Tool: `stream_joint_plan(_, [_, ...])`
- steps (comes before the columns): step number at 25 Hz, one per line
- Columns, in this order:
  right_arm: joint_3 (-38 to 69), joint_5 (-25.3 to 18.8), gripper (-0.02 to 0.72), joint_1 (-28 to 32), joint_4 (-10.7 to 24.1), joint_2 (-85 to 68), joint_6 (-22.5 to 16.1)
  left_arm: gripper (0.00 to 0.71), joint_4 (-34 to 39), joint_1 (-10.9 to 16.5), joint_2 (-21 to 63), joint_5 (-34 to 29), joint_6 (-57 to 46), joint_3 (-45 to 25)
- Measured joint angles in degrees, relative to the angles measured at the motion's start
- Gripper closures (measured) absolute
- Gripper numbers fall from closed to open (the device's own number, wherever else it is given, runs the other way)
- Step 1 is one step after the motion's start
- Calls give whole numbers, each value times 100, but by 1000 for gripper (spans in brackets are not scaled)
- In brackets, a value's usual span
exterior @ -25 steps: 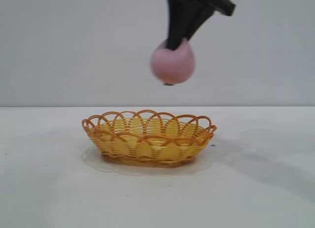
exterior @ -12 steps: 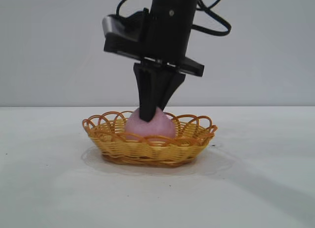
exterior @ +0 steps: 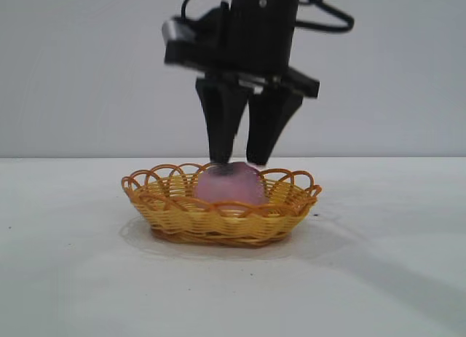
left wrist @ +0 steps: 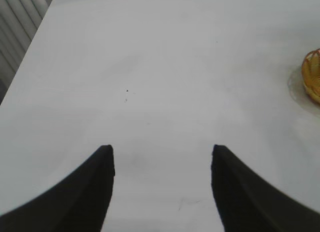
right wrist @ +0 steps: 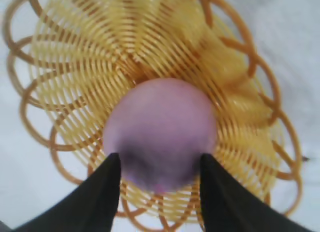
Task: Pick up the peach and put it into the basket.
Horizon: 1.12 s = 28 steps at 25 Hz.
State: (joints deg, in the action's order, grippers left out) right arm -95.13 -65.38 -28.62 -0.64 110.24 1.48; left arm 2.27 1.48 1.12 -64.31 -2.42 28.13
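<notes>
Peach [exterior: 228, 185] sits inside the basket [exterior: 167, 209], about mid-basket, its top poking a bit above the looped rim in the exterior view. From that side it looks slightly wider than tall, so long axis roughly level w/ the table [exterior: 65, 279]; from the right wrist view [right wrist: 160, 134] it reads near round, w/ a darker patch and a small pink spot on the side nearest the fingers. Can't tell for sure which way the pointed tip faces. Right gripper [exterior: 239, 161] hangs straight over the peach, pointing down, fingers [exterior: 218, 133] spread apart, tips at or just above the peach's top; whether they touch it can't be told from the exterior view. In the right wrist view the two dark fingers [right wrist: 97, 202] flank the near edge of the peach, one each side, w/ the peach between and beyond them, not pinched. Basket [right wrist: 240, 101] is upright on the white table, oval, yellow-orange, open loops all round. Left gripper [left wrist: 161, 159] is off to the side, well apart from the basket, over bare table [left wrist: 150, 66]; its fingers [left wrist: 85, 202] are spread wide w/ nothing between. Only an edge of the basket [left wrist: 312, 74] shows in the left wrist view.
</notes>
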Motion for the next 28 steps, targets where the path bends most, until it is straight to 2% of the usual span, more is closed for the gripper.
stream_joint_plan(5, [0,230,385,1370,122,236,-14,292,0,0,0,0,0,0])
stream_joint_plan(10, [10,431,385,2154,35,591,-26,292,0,0,0,0,0,0])
stream_joint_plan(16, [10,714,385,2434,-24,716,-88,292,0,0,0,0,0,0])
stream_joint_plan(22, [91,336,385,2513,-24,592,-109,292,0,0,0,0,0,0])
stream_joint_plan(25, [570,217,385,2517,-4,136,-109,292,0,0,0,0,0,0])
stream_joint_plan(28, [1503,188,385,2517,0,-536,-109,292,0,0,0,0,0,0])
